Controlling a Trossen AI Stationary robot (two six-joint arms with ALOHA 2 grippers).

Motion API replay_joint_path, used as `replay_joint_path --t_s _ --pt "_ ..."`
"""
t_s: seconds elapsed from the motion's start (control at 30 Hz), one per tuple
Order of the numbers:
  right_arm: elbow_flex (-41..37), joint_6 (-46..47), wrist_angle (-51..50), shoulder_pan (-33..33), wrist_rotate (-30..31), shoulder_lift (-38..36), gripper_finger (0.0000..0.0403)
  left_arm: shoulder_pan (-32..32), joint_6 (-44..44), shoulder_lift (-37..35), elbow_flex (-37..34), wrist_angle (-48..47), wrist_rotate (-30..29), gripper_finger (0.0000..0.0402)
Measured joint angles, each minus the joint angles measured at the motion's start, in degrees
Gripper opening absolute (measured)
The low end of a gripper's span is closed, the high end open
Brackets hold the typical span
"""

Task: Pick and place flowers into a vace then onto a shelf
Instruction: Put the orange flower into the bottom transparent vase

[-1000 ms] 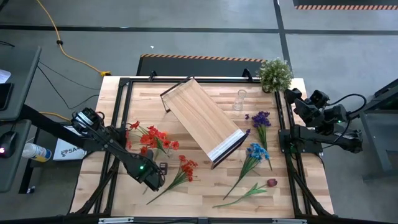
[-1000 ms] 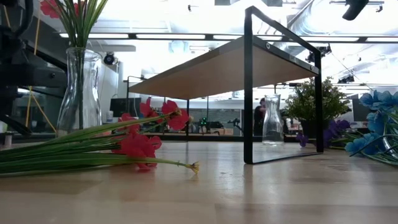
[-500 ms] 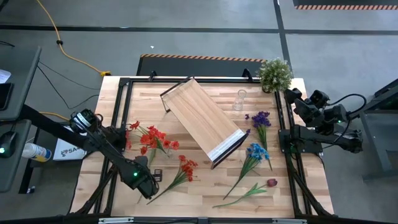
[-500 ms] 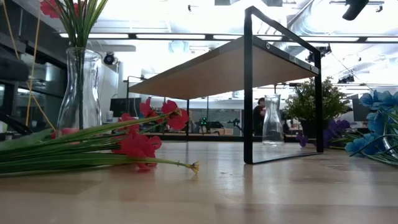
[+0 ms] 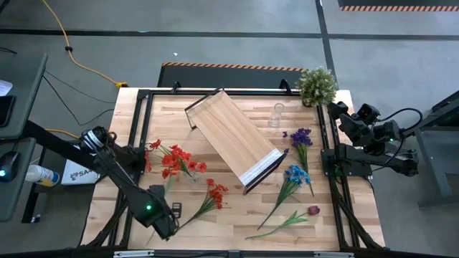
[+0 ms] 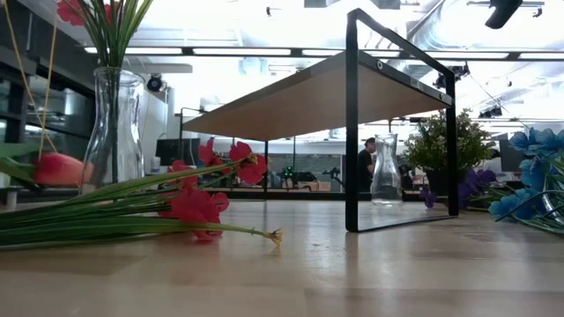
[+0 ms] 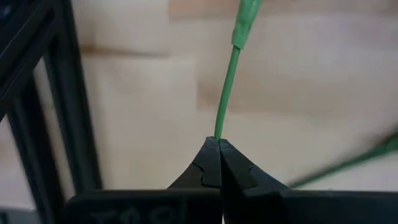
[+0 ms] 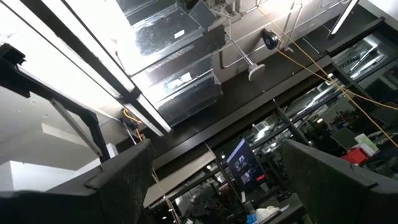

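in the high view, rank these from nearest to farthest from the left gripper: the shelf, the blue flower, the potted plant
Measured from the left gripper, shut on a green stem at the table's front-left:
1. The shelf, lying mid-table.
2. The blue flower, right of the shelf.
3. The potted plant, far-right corner.

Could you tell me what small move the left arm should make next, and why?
Probably lift the stem clear of the table and carry it toward the table's front. The left gripper has its jaws shut on the stem's end near the table's front-left corner, and the glass vase already holds flowers.
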Motion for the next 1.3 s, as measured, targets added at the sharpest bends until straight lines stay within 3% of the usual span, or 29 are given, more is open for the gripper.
replay_joint_path --t_s 0.53,0.7,0.87,1.07,1.3 --pt "0.00 0.01 -0.02 0.00 0.00 0.00 0.0344 -1.09 -1.08 -0.02 10.46 -3.97 3.07 0.0021" --pt "0.00 0.11 -0.02 0.00 -0.02 0.00 0.0344 -1.16 -1.10 3.37 14.94 -3.87 3.40 0.0021" --pt "0.00 0.16 -0.03 0.00 -0.02 0.00 0.0344 -1.95 -1.48 10.16 23.25 -4.44 3.60 0.0021" --pt "0.00 0.97 -0.16 0.00 -0.03 0.00 0.0344 -2.56 -1.58 19.52 38.12 -11.21 2.50 0.0021" --pt "0.01 1.71 -0.33 0.00 -0.22 0.00 0.0344 -2.50 -1.57 27.58 54.08 -20.79 -6.89 0.0021"
